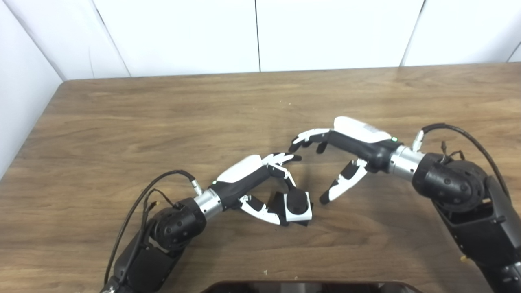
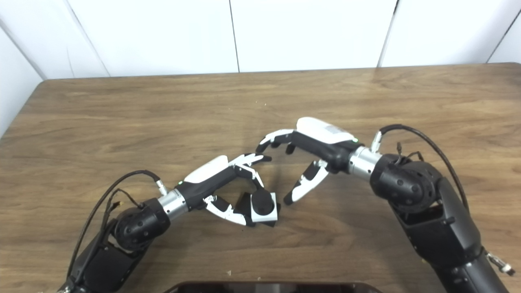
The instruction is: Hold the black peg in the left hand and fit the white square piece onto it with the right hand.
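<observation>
Dark rounded edge (image 1: 309, 286) at the bottom middle of the view sits nearest the camera; can't tell what it is.

Black peg (image 1: 296, 202) is in the left robot hand (image 1: 260, 185), near-centre of the table (image 1: 122, 122). White square piece (image 1: 299, 211) is already around the peg: white frame visible on the right and near sides, black round top showing through its middle. Piece looks slightly tilted. Can't tell whether the assembly touches the table or is held just above it; dark shadow directly beneath.

Left robot hand is clamped on the peg: thumb (image 1: 260, 209) comes in from the near-left side, one finger curls down onto the far side of it. Other fingers of that hand stick out to the right, above the table, not on anything.

Right robot hand (image 1: 346, 150) is just right and far of the peg assembly, apart from it, holding nothing. Fingers spread: thumb (image 1: 340, 185) points down-left with its black tip near the piece's right edge, small gap visible. Its other fingers (image 1: 309, 138) reach left, tips close to the left hand's extended fingertips but not touching.

Both forearms enter from the bottom corners, black cable (image 1: 163, 183) looped at the left wrist, another cable (image 1: 460, 134) at the right. Wood-grain table, white wall panels (image 1: 260, 32) behind the far edge.
</observation>
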Controlling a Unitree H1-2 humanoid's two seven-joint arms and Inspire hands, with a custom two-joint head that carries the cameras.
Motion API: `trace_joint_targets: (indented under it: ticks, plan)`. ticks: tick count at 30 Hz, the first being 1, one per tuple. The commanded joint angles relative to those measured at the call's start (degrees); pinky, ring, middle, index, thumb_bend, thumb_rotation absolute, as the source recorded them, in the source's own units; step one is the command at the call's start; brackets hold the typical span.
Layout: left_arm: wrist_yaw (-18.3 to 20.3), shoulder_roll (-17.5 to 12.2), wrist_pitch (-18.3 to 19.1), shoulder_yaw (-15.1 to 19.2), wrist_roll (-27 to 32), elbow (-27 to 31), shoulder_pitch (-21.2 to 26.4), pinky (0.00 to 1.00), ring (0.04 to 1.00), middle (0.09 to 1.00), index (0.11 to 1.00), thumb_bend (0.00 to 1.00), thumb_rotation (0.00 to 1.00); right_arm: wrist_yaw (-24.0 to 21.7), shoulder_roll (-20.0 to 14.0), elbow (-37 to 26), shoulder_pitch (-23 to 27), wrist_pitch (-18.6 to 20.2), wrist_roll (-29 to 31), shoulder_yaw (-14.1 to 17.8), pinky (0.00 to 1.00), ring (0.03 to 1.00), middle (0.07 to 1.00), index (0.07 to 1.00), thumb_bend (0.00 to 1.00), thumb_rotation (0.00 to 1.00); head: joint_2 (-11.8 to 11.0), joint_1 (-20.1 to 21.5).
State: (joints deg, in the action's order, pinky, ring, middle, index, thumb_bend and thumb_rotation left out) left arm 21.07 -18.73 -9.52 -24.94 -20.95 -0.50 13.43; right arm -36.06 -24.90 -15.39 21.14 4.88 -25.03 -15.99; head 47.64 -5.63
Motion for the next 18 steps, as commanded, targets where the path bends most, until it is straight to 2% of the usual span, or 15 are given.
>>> trace_joint_targets:
  ticks: [1,8,13,15,18]
  plan:
    - [2.8,-2.2,2.8,-0.9,-2.5,-1.1,-1.3,1.00,1.000,0.972,0.489,0.52,0.07,2.8,-1.1,0.9,2.8,-2.6,1.0,2.0,0.64,0.787,0.821,0.739,0.77,0.15,0.0,0.4]
    - [2.8,-2.4,2.8,-0.9,-2.4,-1.1,-1.3,1.00,1.000,0.970,0.488,0.52,0.07,6.3,-1.9,4.5,3.5,-3.9,2.2,5.8,0.62,0.772,0.825,0.738,0.80,0.14,0.1,0.7]
    - [2.5,-2.3,2.4,-1.0,-2.6,-1.6,-1.3,1.00,1.000,0.967,0.488,0.52,0.07,8.4,-2.4,3.4,3.2,-1.1,2.3,8.9,0.67,0.786,0.822,0.743,0.80,0.13,-0.2,1.4]
    - [2.4,-2.3,2.3,-1.1,-2.8,-1.8,-1.2,1.00,1.000,0.967,0.489,0.52,0.07,9.8,-2.1,3.5,2.9,-1.1,2.4,10.0,0.69,0.793,0.814,0.738,0.80,0.12,-0.3,1.6]
    - [2.3,-2.1,2.4,-1.1,-2.8,-2.1,-1.2,1.00,1.000,0.967,0.489,0.52,0.07,12.1,-1.0,2.9,1.6,1.0,2.1,11.8,0.74,0.816,0.816,0.741,0.78,0.15,-0.5,1.9]
